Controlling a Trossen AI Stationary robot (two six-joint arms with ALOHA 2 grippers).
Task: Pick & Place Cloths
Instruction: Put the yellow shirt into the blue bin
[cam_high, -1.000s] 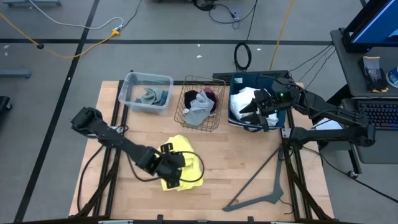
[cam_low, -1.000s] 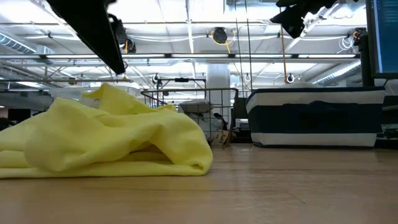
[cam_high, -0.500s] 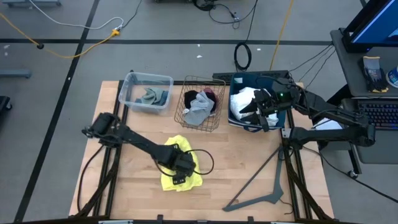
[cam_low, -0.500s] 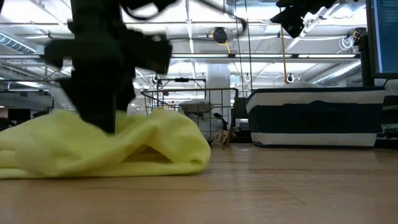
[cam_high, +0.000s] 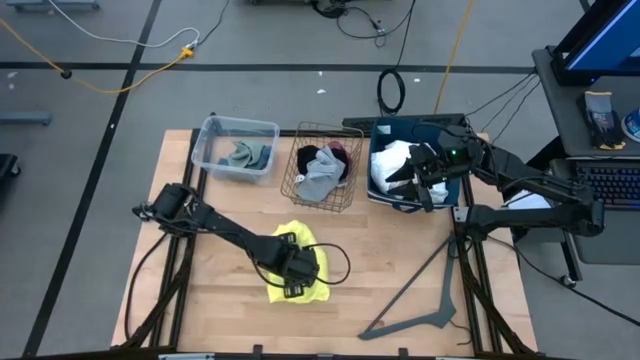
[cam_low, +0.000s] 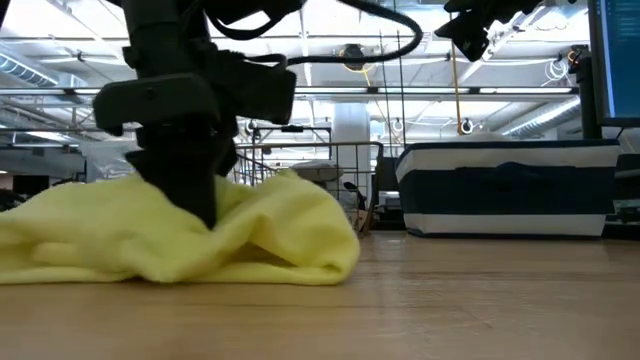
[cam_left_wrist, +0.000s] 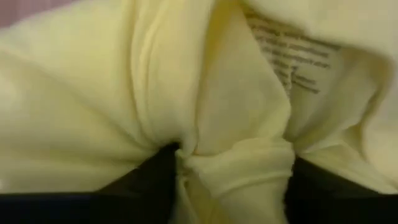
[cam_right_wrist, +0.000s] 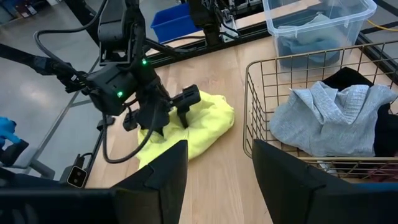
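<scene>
Left tool (cam_high: 292, 272) is pressing straight down into the yellow cloth (cam_high: 298, 292) on the table (cam_high: 390, 265), fingers partly closed and pinching a fold of the fabric between them. In the left wrist view the yellow cloth (cam_left_wrist: 205, 112) is filling the frame, a bunched ridge of it sitting between the two dark fingers (cam_left_wrist: 146, 180), with a printed label showing just beyond. In the low view the left tool (cam_low: 195, 200) is standing upright, tip buried in the cloth (cam_low: 280, 230), fabric heaped up on both sides of it.

Right tool (cam_high: 420, 182) is hanging above the dark blue bin (cam_high: 455, 185), well apart from the left tool, over the white cloth (cam_high: 392, 160) lying in that bin. Its fingers (cam_right_wrist: 155, 180) are standing part open with nothing between them.

Beyond the left tool, the wire basket (cam_high: 322, 200) is holding the grey cloth (cam_high: 318, 180), a black cloth (cam_high: 322, 155) and a maroon cloth (cam_high: 340, 152). Next to the basket, the clear tub (cam_high: 212, 135) is holding a grey-green cloth (cam_high: 245, 155).
</scene>
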